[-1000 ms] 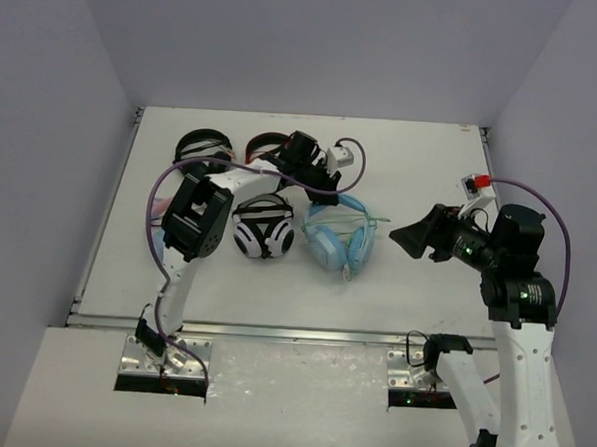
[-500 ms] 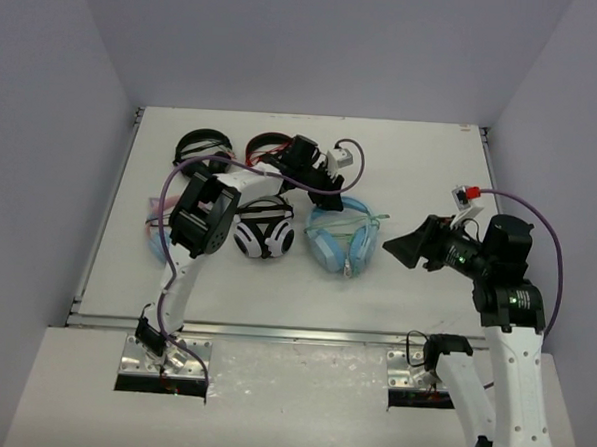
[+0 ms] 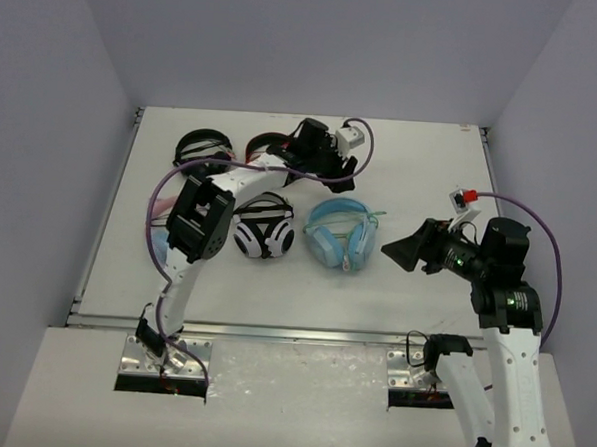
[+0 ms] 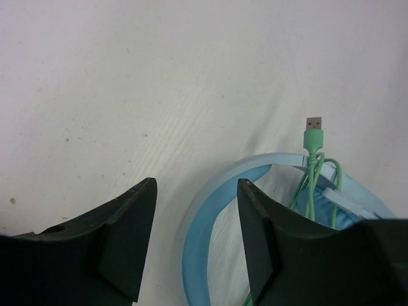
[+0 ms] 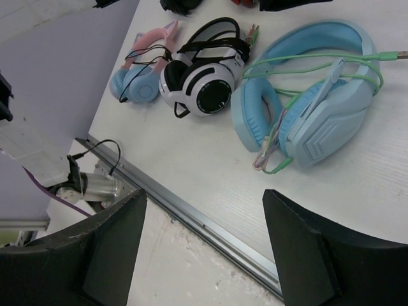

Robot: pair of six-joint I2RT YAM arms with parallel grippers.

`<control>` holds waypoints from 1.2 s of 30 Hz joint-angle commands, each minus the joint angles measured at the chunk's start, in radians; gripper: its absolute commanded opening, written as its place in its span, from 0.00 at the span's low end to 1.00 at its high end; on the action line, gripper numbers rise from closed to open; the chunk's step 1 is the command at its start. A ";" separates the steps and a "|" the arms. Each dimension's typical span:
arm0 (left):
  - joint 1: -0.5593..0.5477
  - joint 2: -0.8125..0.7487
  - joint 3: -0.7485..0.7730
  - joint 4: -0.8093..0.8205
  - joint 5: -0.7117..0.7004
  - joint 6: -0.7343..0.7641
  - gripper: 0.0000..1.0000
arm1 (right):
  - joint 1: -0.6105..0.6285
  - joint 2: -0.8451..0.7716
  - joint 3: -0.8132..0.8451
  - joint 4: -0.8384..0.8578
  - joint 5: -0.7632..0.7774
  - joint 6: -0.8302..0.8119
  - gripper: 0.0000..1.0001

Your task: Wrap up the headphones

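Observation:
The light-blue headphones [image 3: 340, 234] lie flat at the table's middle, headband toward the far side. Their thin green cable [image 5: 319, 64] is looped over the cups. Its plug [image 4: 313, 131] lies just past the headband [image 4: 203, 220]. My left gripper [image 3: 317, 159] hangs open and empty above the headband, which shows between its fingers in the left wrist view [image 4: 196, 185]. My right gripper [image 3: 399, 251] is open and empty, in the air to the right of the headphones. In its own view [image 5: 204, 194] it is over the table's front edge, with the headphones [image 5: 312, 95] ahead.
A white-and-black pair [image 3: 265, 227] lies just left of the blue headphones. A pink cat-ear pair [image 5: 143, 70] lies further left, partly under my left arm. A black pair [image 3: 203, 143] and a red-and-black pair [image 3: 268, 142] lie at the back. The metal rail [image 5: 191, 217] marks the front edge.
My left gripper has lifted and drawn toward the far side, off the headphones. The green cable end now lies closer to the headband. My right gripper has moved a little left and nearer.

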 commanded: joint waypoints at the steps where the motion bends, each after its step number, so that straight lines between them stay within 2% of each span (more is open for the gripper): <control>1: -0.008 -0.118 0.009 0.035 -0.056 -0.031 0.51 | 0.003 -0.012 0.030 0.001 0.006 -0.024 0.75; 4: -0.010 -0.187 -0.012 0.069 -0.171 -0.105 0.52 | 0.005 -0.011 0.033 -0.002 0.015 -0.027 0.76; 5: -0.011 -0.214 -0.018 0.072 -0.264 -0.126 0.52 | 0.005 -0.011 0.038 -0.006 0.030 -0.030 0.77; 6: -0.011 -0.280 -0.031 0.089 -0.322 -0.169 0.58 | 0.003 -0.012 0.044 -0.014 0.047 -0.035 0.99; 7: -0.011 -0.317 -0.066 0.094 -0.380 -0.214 0.97 | 0.003 -0.015 0.053 -0.025 0.079 -0.042 0.99; 8: -0.011 -0.360 -0.083 0.089 -0.522 -0.269 1.00 | 0.003 -0.018 0.073 -0.057 0.151 -0.068 0.99; 9: -0.011 -0.451 -0.101 0.051 -0.607 -0.303 1.00 | 0.003 -0.029 0.087 -0.075 0.200 -0.082 0.99; 10: -0.008 -0.498 -0.139 0.022 -0.761 -0.342 1.00 | 0.003 -0.037 0.097 -0.093 0.252 -0.102 0.99; 12: -0.005 -0.670 -0.251 -0.068 -0.960 -0.439 1.00 | 0.003 -0.060 0.131 -0.155 0.444 -0.096 0.99; 14: -0.007 -0.794 -0.346 -0.131 -1.054 -0.532 1.00 | 0.005 -0.077 0.157 -0.209 0.599 -0.093 0.99; 15: -0.007 -0.917 -0.400 -0.198 -1.117 -0.570 1.00 | 0.003 -0.087 0.160 -0.218 0.622 -0.102 0.99; 16: -0.005 -0.973 -0.451 -0.254 -1.246 -0.691 1.00 | 0.003 -0.104 0.168 -0.238 0.642 -0.128 0.99; 17: -0.004 -1.032 -0.544 -0.317 -1.298 -0.755 1.00 | 0.006 -0.113 0.170 -0.245 0.658 -0.133 0.99; 18: -0.003 -1.144 -0.592 -0.425 -1.336 -0.796 1.00 | 0.009 -0.124 0.167 -0.249 0.678 -0.133 0.99; 19: -0.002 -1.197 -0.638 -0.467 -1.379 -0.824 1.00 | 0.012 -0.142 0.157 -0.246 0.673 -0.135 0.99; 21: -0.002 -1.358 -0.771 -0.519 -1.389 -0.782 1.00 | 0.011 -0.159 0.145 -0.242 0.653 -0.135 0.99; 25: -0.002 -1.563 -0.854 -0.612 -1.450 -0.719 1.00 | 0.026 -0.195 0.101 -0.224 0.618 -0.150 0.99; 28: -0.003 -1.727 -0.983 -0.494 -1.435 -0.580 1.00 | 0.029 -0.239 0.038 -0.186 0.624 -0.159 0.99; 30: -0.002 -1.811 -1.002 -0.471 -1.397 -0.594 1.00 | 0.047 -0.264 0.030 -0.175 0.639 -0.171 0.99; 32: -0.002 -1.845 -1.012 -0.461 -1.392 -0.605 1.00 | 0.077 -0.267 0.029 -0.173 0.678 -0.182 0.99; 36: -0.002 -1.810 -0.990 -0.520 -1.442 -0.660 1.00 | 0.133 -0.270 0.035 -0.189 0.762 -0.210 0.99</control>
